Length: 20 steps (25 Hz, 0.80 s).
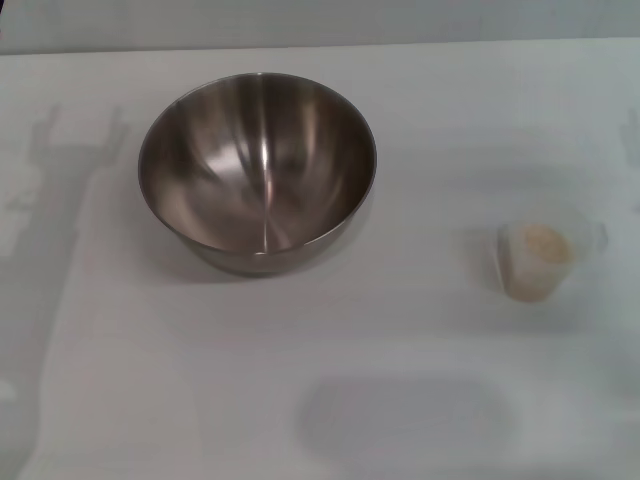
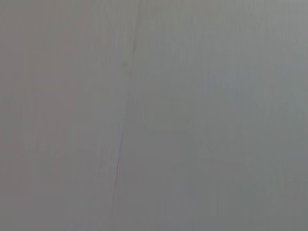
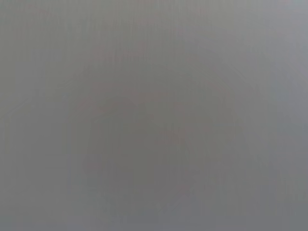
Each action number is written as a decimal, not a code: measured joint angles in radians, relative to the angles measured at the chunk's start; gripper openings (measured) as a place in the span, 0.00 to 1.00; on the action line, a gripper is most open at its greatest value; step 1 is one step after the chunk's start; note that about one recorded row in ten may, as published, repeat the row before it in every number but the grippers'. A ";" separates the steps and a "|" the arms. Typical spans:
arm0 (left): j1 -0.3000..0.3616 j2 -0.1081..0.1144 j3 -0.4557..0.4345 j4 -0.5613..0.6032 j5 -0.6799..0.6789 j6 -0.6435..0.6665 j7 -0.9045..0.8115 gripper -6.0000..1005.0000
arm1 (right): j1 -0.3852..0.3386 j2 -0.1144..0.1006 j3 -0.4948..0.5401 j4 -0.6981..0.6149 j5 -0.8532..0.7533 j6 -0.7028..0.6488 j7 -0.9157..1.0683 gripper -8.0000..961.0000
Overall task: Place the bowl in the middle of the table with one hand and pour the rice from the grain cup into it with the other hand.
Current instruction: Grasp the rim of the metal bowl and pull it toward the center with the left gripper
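The large stainless steel bowl (image 1: 257,170) stands upright and empty on the white table (image 1: 330,340), left of centre and toward the far side. The small clear grain cup (image 1: 540,258) stands upright at the right, holding off-white rice (image 1: 543,243). Neither gripper shows in the head view; only arm shadows fall on the table at the left edge and the far right edge. Both wrist views show only a plain grey surface, with no fingers and no objects.
The table's far edge (image 1: 320,48) runs along the top of the head view. A faint soft shadow lies on the tabletop near the front, right of centre (image 1: 410,415).
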 joint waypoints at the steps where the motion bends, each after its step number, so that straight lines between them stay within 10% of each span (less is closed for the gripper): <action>1: 0.000 0.000 0.000 0.000 0.000 0.000 0.000 0.84 | 0.000 0.000 0.000 0.000 0.000 0.000 0.000 0.67; 20: 0.003 0.006 -0.016 -0.112 0.000 -0.141 0.000 0.84 | -0.004 0.001 0.000 -0.002 0.000 -0.013 0.001 0.66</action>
